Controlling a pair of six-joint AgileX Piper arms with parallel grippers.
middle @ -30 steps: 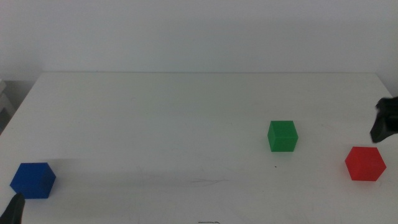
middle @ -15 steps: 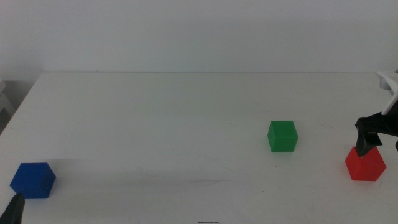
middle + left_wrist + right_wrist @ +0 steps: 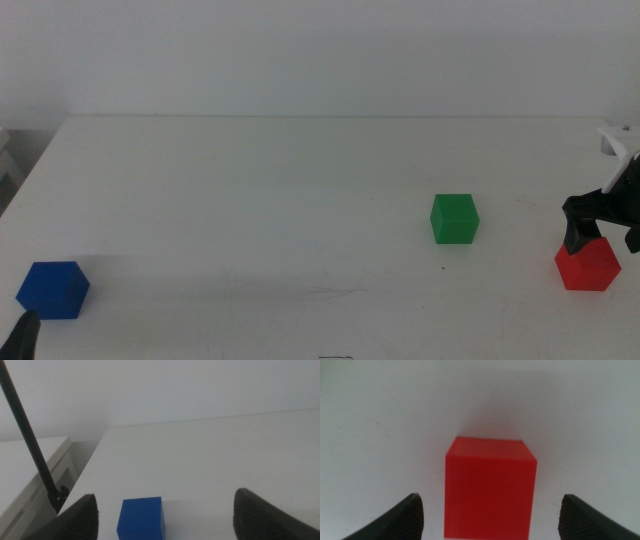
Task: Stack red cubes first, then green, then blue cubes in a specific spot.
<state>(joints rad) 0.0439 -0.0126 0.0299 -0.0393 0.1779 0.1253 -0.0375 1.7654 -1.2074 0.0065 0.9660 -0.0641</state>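
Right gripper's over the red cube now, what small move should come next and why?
Probably lower the right gripper straight down, then close. Its jaws stand open on either side of the small matte red cube, which sits centred between them, apart from both. The left gripper waits open by the small blue cube.

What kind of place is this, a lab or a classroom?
Probably a robot test bench: a bare white table against a blank wall, three plain cubes, red, green, blue, and a gripper above the red one.
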